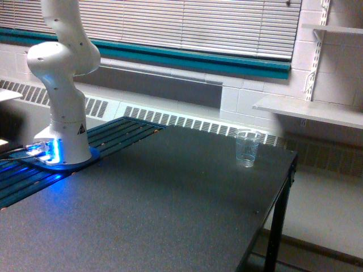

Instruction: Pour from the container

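Only the white arm's base and lower links (61, 85) show, at the exterior view's left; the arm rises out of the top of the frame. My gripper is out of view, and so is the container. A small clear plastic cup (247, 148) with faint printed markings and no brown bits stands upright on the dark table (170, 209), near its far right corner.
The arm's base glows blue on a slatted dark panel (113, 136) at the table's left. The table's right edge (283, 192) drops to the floor. A white shelf (312, 110) and closed window blinds (193, 22) line the wall behind.
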### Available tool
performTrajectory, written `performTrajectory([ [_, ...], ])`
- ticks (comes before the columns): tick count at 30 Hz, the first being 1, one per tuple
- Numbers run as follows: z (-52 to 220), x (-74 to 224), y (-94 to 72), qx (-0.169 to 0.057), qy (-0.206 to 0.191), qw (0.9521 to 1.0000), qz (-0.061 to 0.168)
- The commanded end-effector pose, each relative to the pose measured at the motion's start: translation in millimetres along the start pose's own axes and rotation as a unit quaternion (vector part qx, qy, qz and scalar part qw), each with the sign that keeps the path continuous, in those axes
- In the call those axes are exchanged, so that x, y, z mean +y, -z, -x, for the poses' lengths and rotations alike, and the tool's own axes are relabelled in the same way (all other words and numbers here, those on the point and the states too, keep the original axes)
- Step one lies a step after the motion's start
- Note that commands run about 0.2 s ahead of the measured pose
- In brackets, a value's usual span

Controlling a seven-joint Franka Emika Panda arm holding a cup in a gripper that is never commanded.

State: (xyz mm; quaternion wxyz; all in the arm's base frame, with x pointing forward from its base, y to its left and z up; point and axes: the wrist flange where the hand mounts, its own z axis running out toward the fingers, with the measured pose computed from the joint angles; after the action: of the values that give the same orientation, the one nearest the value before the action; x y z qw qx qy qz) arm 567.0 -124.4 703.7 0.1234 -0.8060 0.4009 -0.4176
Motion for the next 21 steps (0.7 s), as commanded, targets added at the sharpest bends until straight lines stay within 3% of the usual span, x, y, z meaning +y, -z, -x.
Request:
performTrajectory([
  [1,-5.2,-2.8,-0.7,0.005,0.005,1.0,0.006],
  [13,3.5,-8.0,1.1,0.008,0.015,0.9998,0.011],
  [21,23.3,-21.1,-9.9,-0.004,0.041,0.9991,0.006],
])
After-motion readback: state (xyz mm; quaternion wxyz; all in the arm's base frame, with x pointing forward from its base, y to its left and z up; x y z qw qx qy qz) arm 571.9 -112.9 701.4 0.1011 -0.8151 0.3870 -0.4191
